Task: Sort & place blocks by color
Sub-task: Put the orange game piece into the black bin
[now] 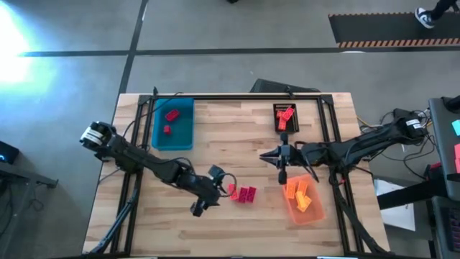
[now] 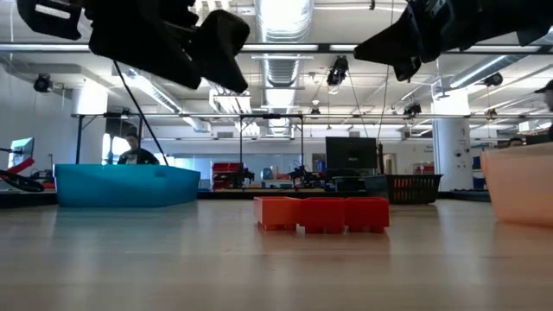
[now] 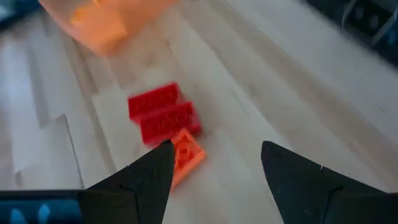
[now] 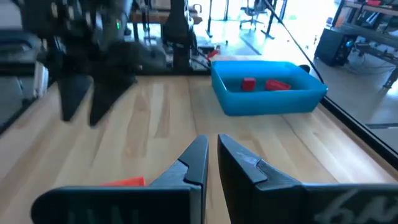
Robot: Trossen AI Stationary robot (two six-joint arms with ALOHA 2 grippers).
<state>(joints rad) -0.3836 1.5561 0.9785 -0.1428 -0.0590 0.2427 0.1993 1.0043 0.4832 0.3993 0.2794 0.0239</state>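
Blocks [image 1: 243,193] (studded) – no legible writing.

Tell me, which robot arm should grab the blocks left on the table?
Probably the left. Its open left gripper hovers right beside the loose blocks, while the right gripper sits farther off, near the orange tray, fingers nearly closed.

orange tray [image 2: 522,186] cut off at the low view's edge, orange block [image 4: 122,182] partly hidden behind right wrist's jaws
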